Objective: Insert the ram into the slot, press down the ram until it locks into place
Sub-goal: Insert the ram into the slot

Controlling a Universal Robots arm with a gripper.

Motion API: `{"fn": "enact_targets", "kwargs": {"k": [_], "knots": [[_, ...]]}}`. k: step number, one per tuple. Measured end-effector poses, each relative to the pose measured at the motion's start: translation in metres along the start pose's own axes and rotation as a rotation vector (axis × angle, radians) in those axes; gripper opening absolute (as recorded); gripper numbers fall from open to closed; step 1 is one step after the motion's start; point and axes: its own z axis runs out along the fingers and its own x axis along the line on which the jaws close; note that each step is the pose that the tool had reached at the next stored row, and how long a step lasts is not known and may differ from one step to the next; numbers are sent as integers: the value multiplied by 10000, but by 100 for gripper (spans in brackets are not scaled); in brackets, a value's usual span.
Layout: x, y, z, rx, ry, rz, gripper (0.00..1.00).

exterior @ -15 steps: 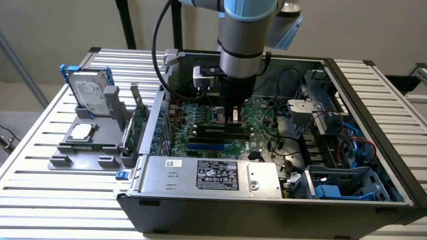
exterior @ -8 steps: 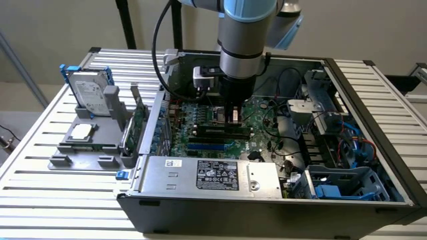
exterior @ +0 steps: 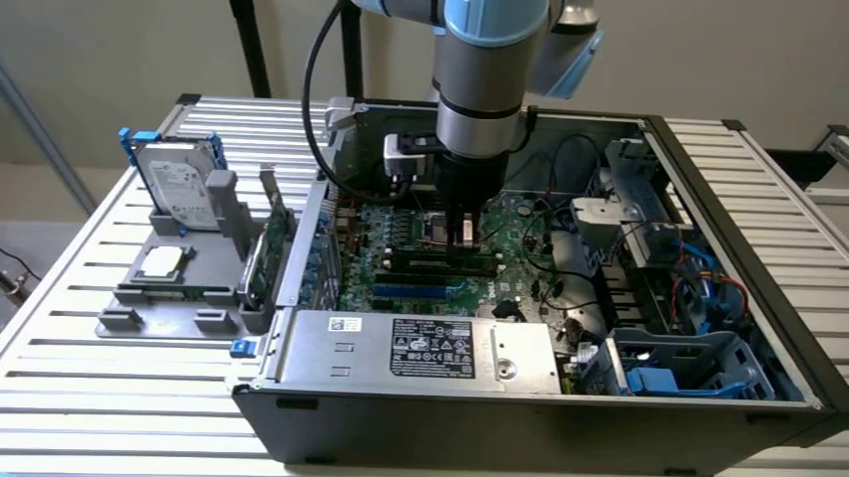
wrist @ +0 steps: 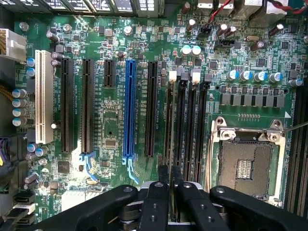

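Observation:
My gripper [exterior: 460, 241] reaches down into the open computer case [exterior: 743, 199], over the motherboard [exterior: 398, 224]. It is shut on the ram [exterior: 463, 232], a thin stick held on edge between the fingers. In the wrist view the black fingers [wrist: 159, 202] close on the ram [wrist: 170, 159], whose thin top edge runs forward from them. The stick lies along the bank of parallel black memory slots [wrist: 187, 125] with pale end clips, over the slot nearest the blue socket side. I cannot tell whether its lower edge touches the slot.
The square metal processor socket [wrist: 245, 163] lies beside the memory slots, and the blue socket [wrist: 129, 110] and black card sockets on the other side. Outside the case, a grey holder [exterior: 173, 288] carries a hard drive [exterior: 179, 189] and a green expansion card [exterior: 274, 248]. The power supply [exterior: 412, 348] fills the near corner.

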Motion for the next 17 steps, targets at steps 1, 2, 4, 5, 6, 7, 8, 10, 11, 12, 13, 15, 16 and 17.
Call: {"fn": "enact_targets", "kwargs": {"k": [1,2,4,5,6,7,8,10,11,12,13,15,16,17], "knots": [[0,0,0,0,0,-1,21],[0,0,-5,1,-1,0,21],[0,2,-56,2,-3,0,21],[1,3,-100,1,-2,1,21],[2,4,-145,1,-3,1,21],[2,5,-184,1,-2,0,21],[2,6,-210,1,-2,0,21],[2,13,-217,2,-4,1,21],[2,18,-217,2,-5,0,19],[2,21,-217,1,-4,1,13],[2,21,-218,0,-3,0,13],[2,21,-218,0,-3,0,11],[2,21,-218,0,-3,0,11],[2,21,-218,1,-3,0,11]]}}
